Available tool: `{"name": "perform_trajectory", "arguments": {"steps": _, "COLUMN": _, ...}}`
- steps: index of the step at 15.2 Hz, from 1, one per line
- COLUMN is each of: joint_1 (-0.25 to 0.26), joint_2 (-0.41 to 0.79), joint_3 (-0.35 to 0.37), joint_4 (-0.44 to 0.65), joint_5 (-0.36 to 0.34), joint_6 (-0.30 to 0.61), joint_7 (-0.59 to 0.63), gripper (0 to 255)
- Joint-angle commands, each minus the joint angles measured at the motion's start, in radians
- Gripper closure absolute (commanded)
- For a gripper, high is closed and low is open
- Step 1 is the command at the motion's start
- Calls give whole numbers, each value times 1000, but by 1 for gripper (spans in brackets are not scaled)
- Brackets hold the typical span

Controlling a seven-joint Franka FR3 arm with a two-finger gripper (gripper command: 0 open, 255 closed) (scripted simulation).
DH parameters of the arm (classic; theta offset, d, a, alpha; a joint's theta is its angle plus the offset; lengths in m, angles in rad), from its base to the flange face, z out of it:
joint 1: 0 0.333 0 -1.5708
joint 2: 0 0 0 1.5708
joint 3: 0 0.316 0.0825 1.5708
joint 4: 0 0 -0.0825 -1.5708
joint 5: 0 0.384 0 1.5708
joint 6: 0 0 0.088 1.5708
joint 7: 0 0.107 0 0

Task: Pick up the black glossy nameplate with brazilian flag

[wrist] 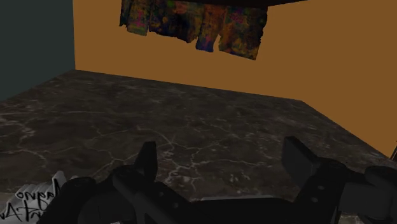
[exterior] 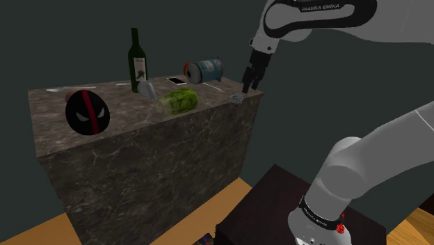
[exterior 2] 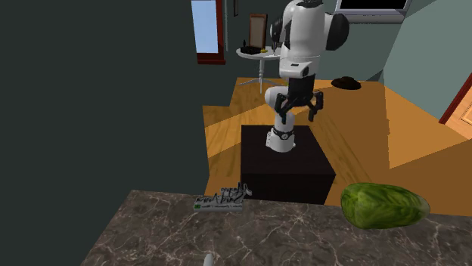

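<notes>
The gripper (exterior: 249, 88) is hovering at upper right, jaws apart, over the counter (exterior: 153, 153) corner; the nameplate (exterior: 237, 98), apparently grey, is lying close by.

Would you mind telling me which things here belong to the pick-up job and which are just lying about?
For the job:
grey nameplate
open gripper, close beside it

Lying about:
wine bottle, upright
can, on its side
green melon-like thing
black and red mask
flat white phone
</notes>
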Motion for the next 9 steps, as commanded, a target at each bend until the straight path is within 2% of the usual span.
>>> {"name": "perform_trajectory", "arguments": {"steps": 1, "joint_1": -6, "joint_2": 59, "joint_3": -42, "joint_4": 24, "joint_5": 10, "joint_6": 28, "joint_7": -50, "gripper": 0}}
{"name": "perform_trajectory", "arguments": {"steps": 9, "joint_1": -24, "joint_2": 341, "joint_3": -186, "joint_4": 195, "joint_5": 114, "joint_6": 85, "joint_7": -250, "gripper": 0}}
